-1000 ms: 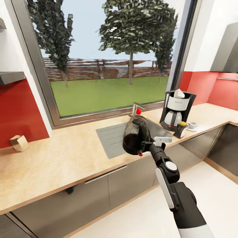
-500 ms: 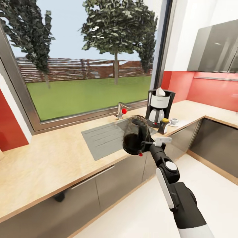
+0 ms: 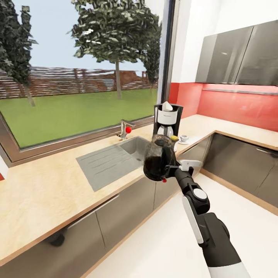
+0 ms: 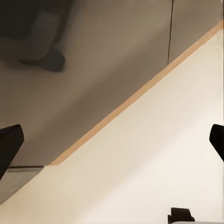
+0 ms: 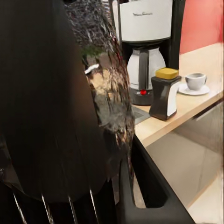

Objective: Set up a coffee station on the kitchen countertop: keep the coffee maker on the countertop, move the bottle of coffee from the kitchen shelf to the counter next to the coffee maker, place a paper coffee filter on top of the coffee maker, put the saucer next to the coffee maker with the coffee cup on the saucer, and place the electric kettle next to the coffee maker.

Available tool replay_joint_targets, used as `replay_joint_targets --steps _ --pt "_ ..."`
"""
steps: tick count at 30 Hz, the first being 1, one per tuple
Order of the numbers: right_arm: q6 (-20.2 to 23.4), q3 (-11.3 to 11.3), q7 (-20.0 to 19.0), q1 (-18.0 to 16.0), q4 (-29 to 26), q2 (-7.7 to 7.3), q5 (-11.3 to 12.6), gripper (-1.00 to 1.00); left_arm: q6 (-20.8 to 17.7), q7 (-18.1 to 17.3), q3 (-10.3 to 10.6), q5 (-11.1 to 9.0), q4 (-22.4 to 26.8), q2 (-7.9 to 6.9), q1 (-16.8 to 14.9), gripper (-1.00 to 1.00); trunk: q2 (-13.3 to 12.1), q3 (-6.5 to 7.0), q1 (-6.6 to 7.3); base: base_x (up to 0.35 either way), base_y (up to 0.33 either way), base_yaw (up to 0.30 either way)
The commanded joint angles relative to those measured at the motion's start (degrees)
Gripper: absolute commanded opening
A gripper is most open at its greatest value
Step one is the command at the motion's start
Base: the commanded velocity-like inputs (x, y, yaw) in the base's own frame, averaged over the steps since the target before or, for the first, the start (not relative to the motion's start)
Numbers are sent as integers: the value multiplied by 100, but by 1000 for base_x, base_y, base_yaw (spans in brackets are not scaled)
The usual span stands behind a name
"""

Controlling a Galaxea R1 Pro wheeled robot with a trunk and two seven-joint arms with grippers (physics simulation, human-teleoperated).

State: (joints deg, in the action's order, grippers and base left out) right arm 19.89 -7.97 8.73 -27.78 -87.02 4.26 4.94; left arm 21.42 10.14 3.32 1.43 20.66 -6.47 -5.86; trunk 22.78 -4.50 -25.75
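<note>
My right gripper (image 3: 168,170) is shut on the electric kettle (image 3: 157,162), a rounded glass jug with a dark lower part, held in the air in front of the countertop (image 3: 46,189). The kettle (image 5: 65,112) is very close in the right wrist view. Behind it stands the coffee maker (image 3: 166,117) (image 5: 144,46) with the paper coffee filter (image 3: 166,105) on top. The bottle of coffee (image 5: 164,93) with its yellow cap (image 3: 174,138) is beside the machine. To the right of the bottle the coffee cup (image 3: 183,137) (image 5: 195,80) sits on the saucer (image 5: 193,91). My left gripper (image 4: 112,142) is open over the floor.
A steel sink (image 3: 133,148) with a drainboard and a faucet (image 3: 124,129) lies left of the coffee maker, under a large window. Grey cabinets (image 3: 127,208) run below the worktop, which turns a corner at the right under dark wall cabinets (image 3: 235,58).
The camera has turned to the right, so the whole scene slid left. The coffee maker now stands right behind the held kettle. The right arm holds the kettle as before.
</note>
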Motion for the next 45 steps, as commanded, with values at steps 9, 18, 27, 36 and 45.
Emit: replay_joint_targets --steps 9,18,27,36,45 --pt "23 -11 50 -8 -8 -3 42 -100 11 50 34 16 -1 -4 -3 100 14 -13 -4 0 0 -287" --pt "23 -11 50 -8 -8 -3 42 -100 11 50 32 16 -3 -10 -3 100 14 -13 -4 0 0 -287" --pt "23 -11 50 -8 -8 -4 42 -100 11 50 36 16 -4 -12 -3 100 14 -13 -4 0 0 -287" --pt "26 -11 50 -8 -8 -1 42 -100 11 50 37 16 -1 -12 -4 100 14 -13 -4 0 0 -124" --pt "27 -11 50 -8 -8 -3 42 -100 11 50 37 16 -1 -12 -7 100 14 -13 -4 0 0 -45"
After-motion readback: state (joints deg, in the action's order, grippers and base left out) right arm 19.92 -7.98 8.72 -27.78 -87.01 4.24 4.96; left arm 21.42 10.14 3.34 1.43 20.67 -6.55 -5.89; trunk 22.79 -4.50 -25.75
